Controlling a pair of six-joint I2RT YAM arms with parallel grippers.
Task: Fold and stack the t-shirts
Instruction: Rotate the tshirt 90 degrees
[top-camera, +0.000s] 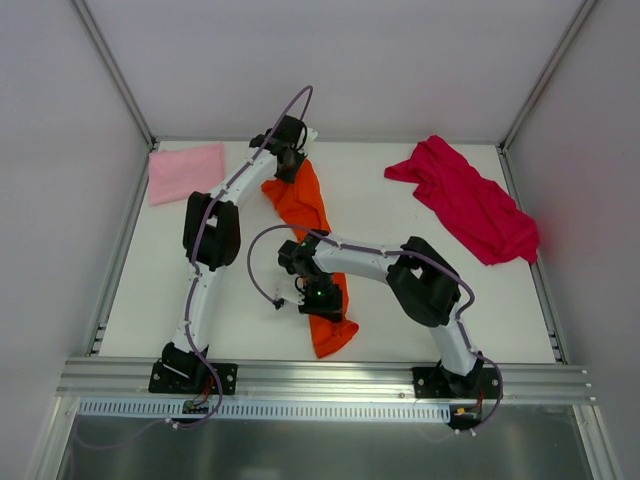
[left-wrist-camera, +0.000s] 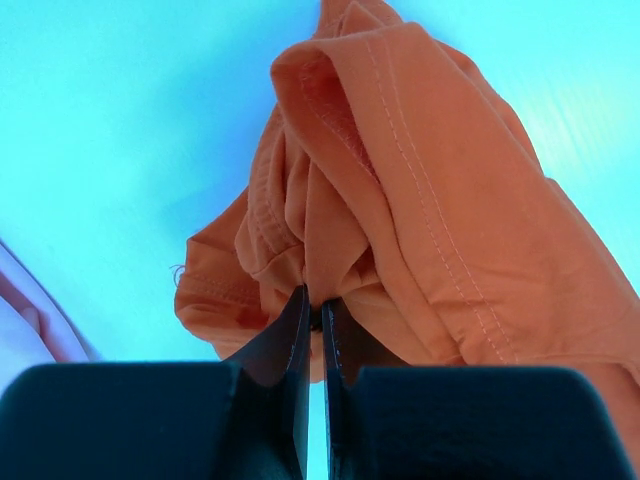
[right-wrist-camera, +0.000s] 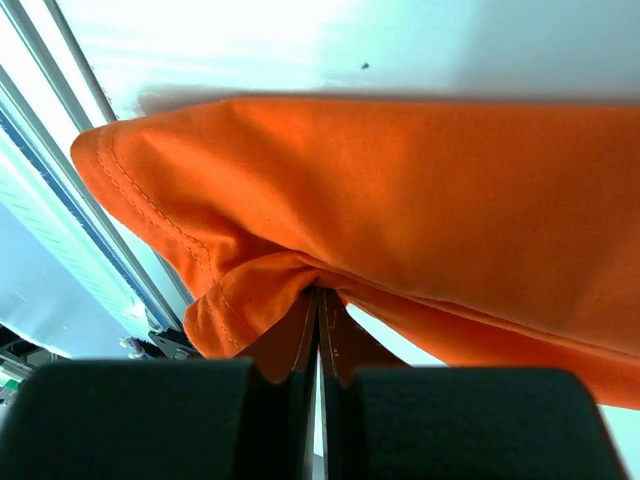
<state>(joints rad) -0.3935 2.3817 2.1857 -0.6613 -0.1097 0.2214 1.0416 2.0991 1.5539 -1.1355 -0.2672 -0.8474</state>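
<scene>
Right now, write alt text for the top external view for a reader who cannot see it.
Seen from above, an orange t-shirt lies bunched lengthwise on a white table, the left gripper shut on its far end and the right gripper shut on it nearer the front. A pink t-shirt lies far left, a crumpled magenta t-shirt far right.

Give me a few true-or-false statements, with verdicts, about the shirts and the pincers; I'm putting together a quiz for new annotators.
1. The left pincer is shut on the orange t-shirt. True.
2. The magenta t-shirt lies crumpled at the far right. True.
3. The pink t-shirt is stacked on the magenta t-shirt. False: it lies well apart from it, at the far left.
4. The right pincer hangs open and holds nothing. False: it is shut on the orange t-shirt too.
</scene>
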